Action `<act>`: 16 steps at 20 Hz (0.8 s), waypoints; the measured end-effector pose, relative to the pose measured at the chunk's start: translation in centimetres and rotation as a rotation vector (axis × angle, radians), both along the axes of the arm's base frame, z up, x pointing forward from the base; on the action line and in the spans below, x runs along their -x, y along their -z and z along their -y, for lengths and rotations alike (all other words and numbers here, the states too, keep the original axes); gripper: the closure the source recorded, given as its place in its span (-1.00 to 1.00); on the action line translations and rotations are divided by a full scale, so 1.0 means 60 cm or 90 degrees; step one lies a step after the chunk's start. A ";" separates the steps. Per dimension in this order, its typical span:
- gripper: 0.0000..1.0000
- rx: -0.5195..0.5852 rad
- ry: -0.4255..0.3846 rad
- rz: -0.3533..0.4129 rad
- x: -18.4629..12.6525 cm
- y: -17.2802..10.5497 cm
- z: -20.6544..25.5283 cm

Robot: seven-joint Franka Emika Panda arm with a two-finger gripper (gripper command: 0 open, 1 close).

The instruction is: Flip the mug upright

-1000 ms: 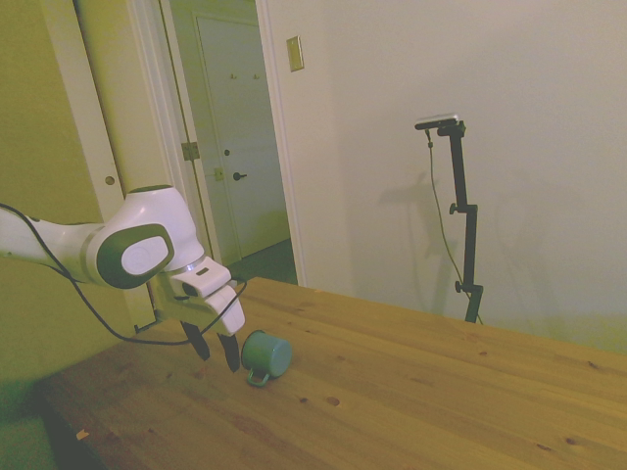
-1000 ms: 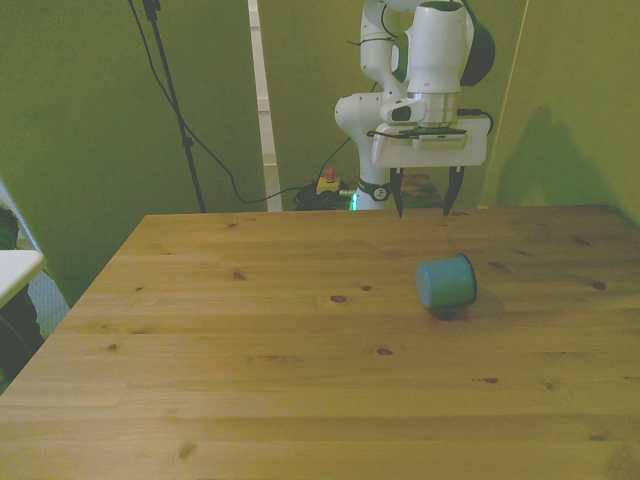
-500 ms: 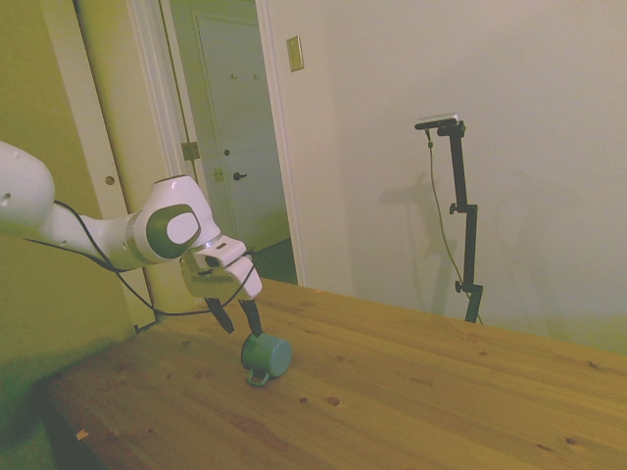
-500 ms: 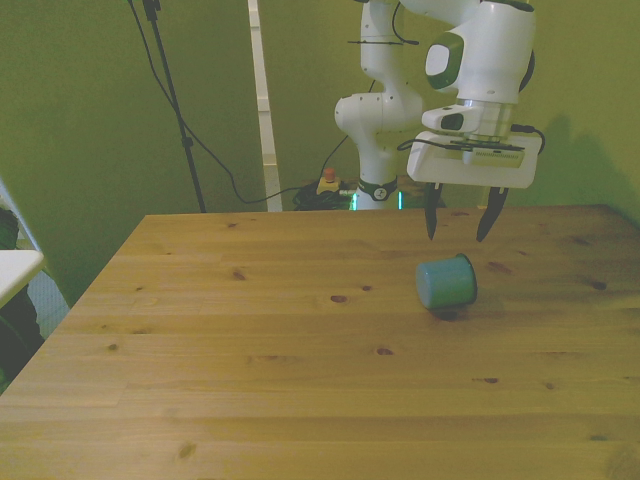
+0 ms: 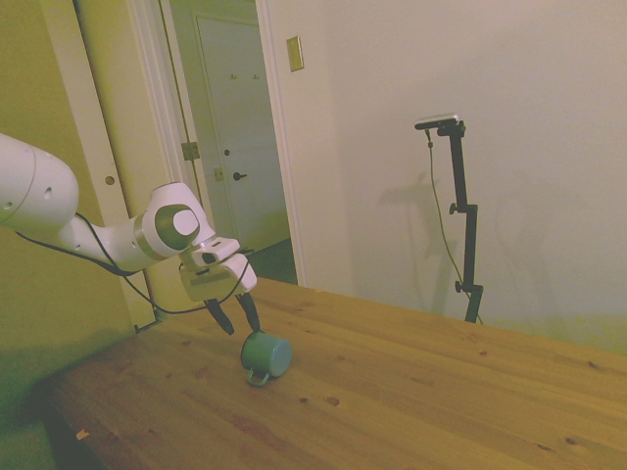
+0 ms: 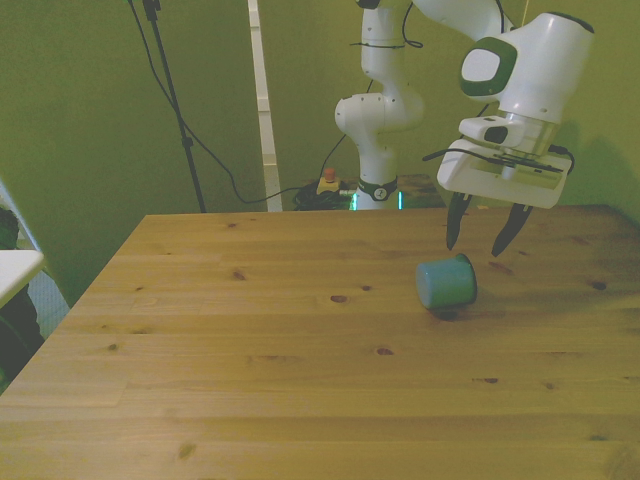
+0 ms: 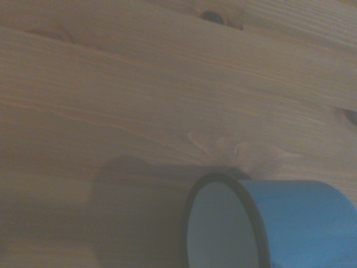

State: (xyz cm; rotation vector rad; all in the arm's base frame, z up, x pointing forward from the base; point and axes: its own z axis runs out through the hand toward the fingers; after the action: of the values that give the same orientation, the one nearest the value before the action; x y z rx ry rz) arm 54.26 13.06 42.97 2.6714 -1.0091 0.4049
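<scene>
The teal-green mug [image 6: 446, 284] lies on its side on the wooden table [image 6: 250, 350], right of centre in the front view, its base turned toward that camera. From the side, the mug [image 5: 265, 355] shows its small handle resting on the wood. The wrist view catches the mug [image 7: 295, 223] from close by, with its pale inside and thin dark rim. My gripper [image 6: 481, 244] hangs open just above and behind the mug, tilted, fingers pointing down, holding nothing. In the side view the gripper [image 5: 241, 324] sits just above the mug's upper left.
A pale object [image 6: 15, 270] juts in at the front view's left edge beside the table. Behind the table stand a doorway [image 5: 235, 147] and a plain wall.
The gripper has swung toward the front view's right, from behind the mug to just above its far side, and tilted. It stays open. The mug has not moved.
</scene>
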 end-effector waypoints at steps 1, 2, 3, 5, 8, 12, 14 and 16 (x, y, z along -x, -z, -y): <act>-1.00 0.014 0.006 -0.001 0.002 0.001 -0.005; -1.00 0.029 0.010 -0.002 0.004 0.003 -0.008; -1.00 0.044 0.017 -0.001 0.005 0.004 -0.009; -1.00 0.072 0.029 0.002 0.007 0.007 -0.007; -1.00 0.111 0.041 0.014 0.005 0.015 -0.011; -1.00 0.151 0.037 0.020 0.000 0.028 -0.027; -1.00 0.171 0.037 0.023 -0.002 0.031 -0.030; -1.00 0.193 0.037 0.026 -0.004 0.034 -0.031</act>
State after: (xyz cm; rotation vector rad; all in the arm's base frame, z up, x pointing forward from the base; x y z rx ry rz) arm 54.50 14.94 40.94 2.3687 -0.9488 0.5539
